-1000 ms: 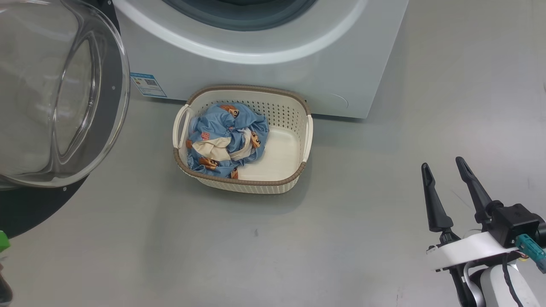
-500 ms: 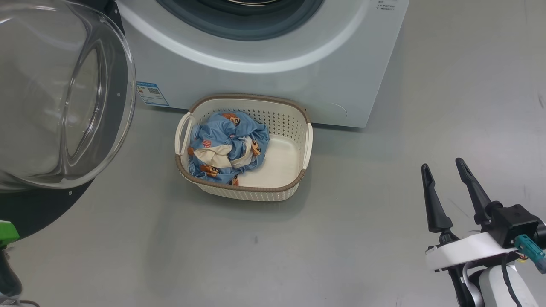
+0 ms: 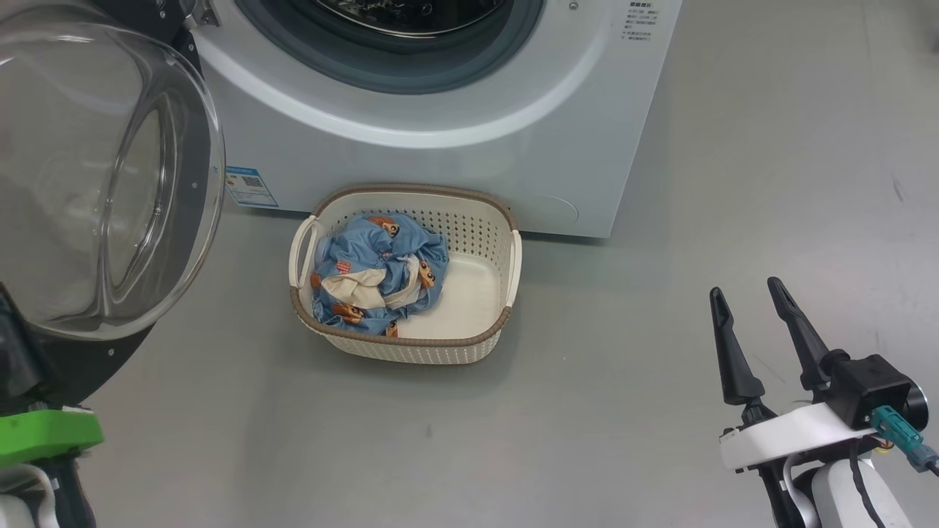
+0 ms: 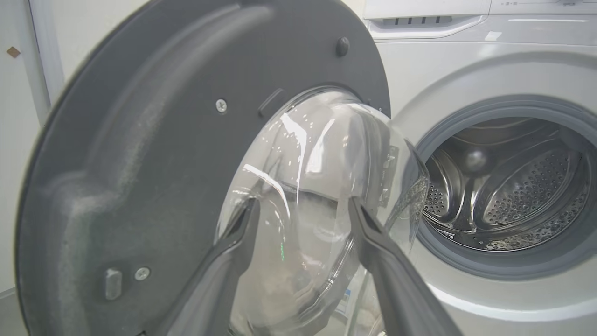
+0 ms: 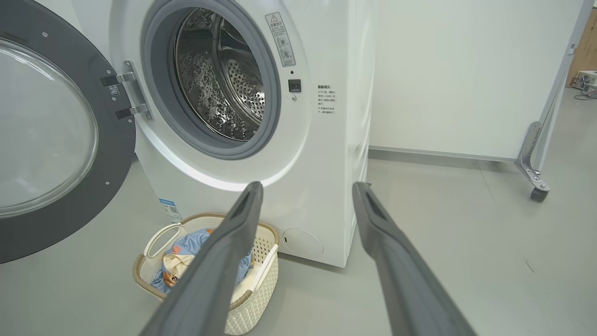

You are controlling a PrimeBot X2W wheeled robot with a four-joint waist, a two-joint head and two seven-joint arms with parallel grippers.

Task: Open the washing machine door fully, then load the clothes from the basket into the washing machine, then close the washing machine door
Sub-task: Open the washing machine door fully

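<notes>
Left wrist view: your left gripper (image 4: 303,203) gapes empty right by the round dark-rimmed glass door (image 4: 140,163); swing carelessly and you'll bump it shut. Blue printed clothes (image 3: 378,282) sit in the cream perforated basket (image 3: 411,343).

You are working in a test lab or workshop bay, not a home laundry. The big white front-loading washing machine (image 5: 326,140) stands directly on a bare, smooth grey floor (image 3: 587,440). At two o'clock in the right wrist view, a plain white partition panel (image 5: 466,70) rides on a grey metal bracket (image 5: 527,149) with a black castor wheel (image 5: 538,193). A brown cardboard box (image 5: 588,42) sits beyond it.
</notes>
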